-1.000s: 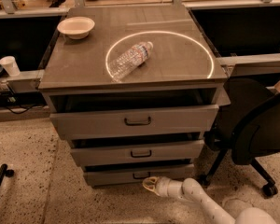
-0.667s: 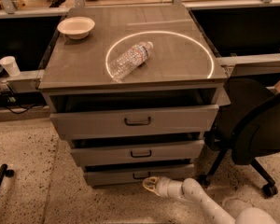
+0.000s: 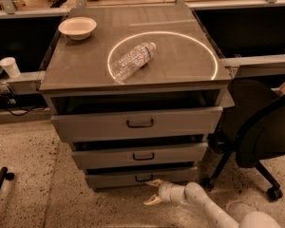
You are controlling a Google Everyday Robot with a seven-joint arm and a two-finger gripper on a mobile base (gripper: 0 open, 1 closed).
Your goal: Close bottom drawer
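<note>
The grey cabinet (image 3: 133, 70) has three drawers, all pulled out a little. The bottom drawer (image 3: 114, 178) has the slimmest front and a small dark bar handle (image 3: 143, 178) at its centre. My gripper (image 3: 154, 192) is low at the floor, just in front of and slightly right of that handle. Its two pale fingers (image 3: 155, 183) are spread open and hold nothing. The upper finger tip is close to the drawer front. My white arm (image 3: 204, 205) runs in from the bottom right.
A plastic bottle (image 3: 131, 61) lies inside a light ring on the cabinet top, with a white bowl (image 3: 77, 27) at the back left. A black office chair (image 3: 261, 132) stands close on the right. A white cup (image 3: 9, 66) is at left.
The gripper has stayed at the bottom drawer front near the handle. No clear movement of the drawer shows.
</note>
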